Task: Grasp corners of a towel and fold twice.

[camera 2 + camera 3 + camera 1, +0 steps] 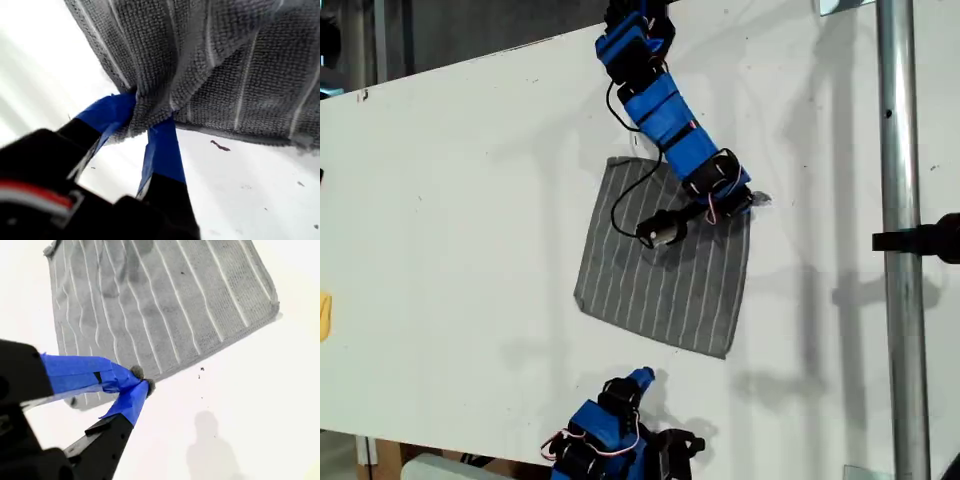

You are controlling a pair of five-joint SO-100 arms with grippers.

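**One corner pinched, the other gripper closed on nothing**

The towel (665, 262) lies mostly flat on the white counter (450, 230). In the exterior view my first gripper (752, 203) sits at the towel's upper corner on that view's right, but the grip itself is hidden there. The first wrist view settles it: my first gripper (149, 120) has its jaws clamped on bunched fabric at the corner (150, 112). My second gripper (141, 382) hangs closed and empty near the towel's edge, above bare counter.

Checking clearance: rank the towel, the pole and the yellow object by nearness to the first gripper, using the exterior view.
1. Towel: clamped in my first gripper.
2. Pole: exterior view's right.
3. Yellow object: exterior view's left edge.
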